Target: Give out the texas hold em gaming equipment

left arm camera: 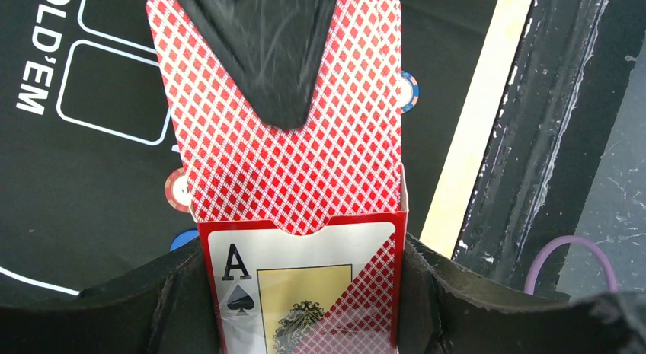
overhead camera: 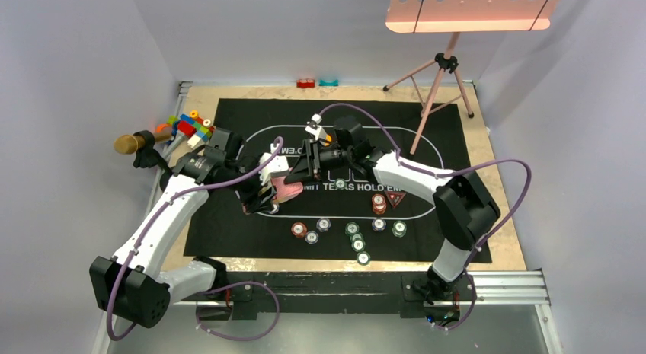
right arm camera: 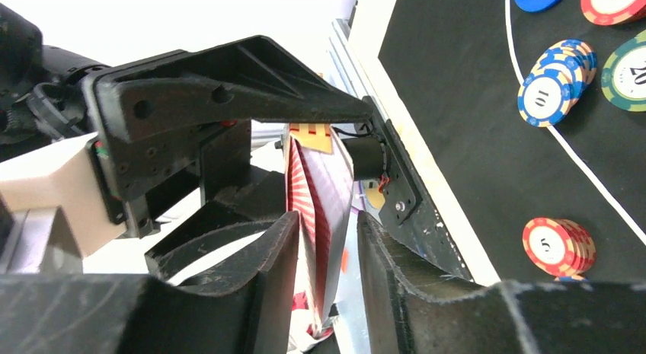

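Above the mat [overhead camera: 228, 217], left of centre, my left gripper [left arm camera: 305, 297] clamps the card box [left arm camera: 305, 255]. My right gripper [right arm camera: 326, 247] narrowly straddles the protruding cards [left arm camera: 297, 171], grip unclear. Several chips [overhead camera: 354, 232] lie near the mat's front edge; dealing remains, I judge.

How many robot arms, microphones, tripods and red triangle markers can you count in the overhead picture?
Robot arms: 2
Microphone: 1
Tripod: 1
Red triangle marker: 1
Total: 5
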`<move>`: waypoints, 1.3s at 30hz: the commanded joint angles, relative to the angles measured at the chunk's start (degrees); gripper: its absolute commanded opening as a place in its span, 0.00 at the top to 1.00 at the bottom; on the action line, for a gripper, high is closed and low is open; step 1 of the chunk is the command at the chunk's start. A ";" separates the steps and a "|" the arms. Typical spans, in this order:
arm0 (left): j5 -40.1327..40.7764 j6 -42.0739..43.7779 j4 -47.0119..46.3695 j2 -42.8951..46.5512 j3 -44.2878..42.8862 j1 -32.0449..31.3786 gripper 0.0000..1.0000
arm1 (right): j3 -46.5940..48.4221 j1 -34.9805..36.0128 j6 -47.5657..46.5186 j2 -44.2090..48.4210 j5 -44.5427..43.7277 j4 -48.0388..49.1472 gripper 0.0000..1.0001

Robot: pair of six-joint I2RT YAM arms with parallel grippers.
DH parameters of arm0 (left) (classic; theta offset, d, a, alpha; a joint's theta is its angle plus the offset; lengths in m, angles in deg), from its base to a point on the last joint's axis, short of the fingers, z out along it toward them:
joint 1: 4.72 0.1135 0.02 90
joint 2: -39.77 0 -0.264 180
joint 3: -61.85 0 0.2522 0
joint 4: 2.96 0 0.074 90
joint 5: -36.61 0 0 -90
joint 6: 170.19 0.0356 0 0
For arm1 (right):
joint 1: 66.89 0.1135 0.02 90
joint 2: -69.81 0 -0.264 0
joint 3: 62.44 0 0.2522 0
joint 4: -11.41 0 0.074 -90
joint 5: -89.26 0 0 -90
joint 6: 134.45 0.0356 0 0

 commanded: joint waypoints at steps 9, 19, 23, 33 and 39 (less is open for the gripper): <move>0.12 -0.32 -3.16 -0.20 -1.08 -0.26 1.00 | -0.41 -1.09 -6.95 5.81 -2.24 -6.60 0.76; 0.09 -0.27 -3.24 0.07 -1.16 -0.26 1.00 | 0.25 -1.78 -10.91 7.31 -4.53 -12.60 0.72; -0.15 -0.28 -3.20 0.05 -0.93 -0.26 1.00 | -0.05 -2.46 -11.39 8.17 -4.65 -13.07 0.72; -0.68 -0.12 -3.03 0.28 -0.60 -0.25 1.00 | -0.98 -4.96 -11.81 10.17 -4.26 -13.80 0.73; -1.05 -0.40 -3.04 0.53 -0.63 -0.26 1.00 | -0.14 -5.99 -12.23 11.27 -4.17 -14.91 0.77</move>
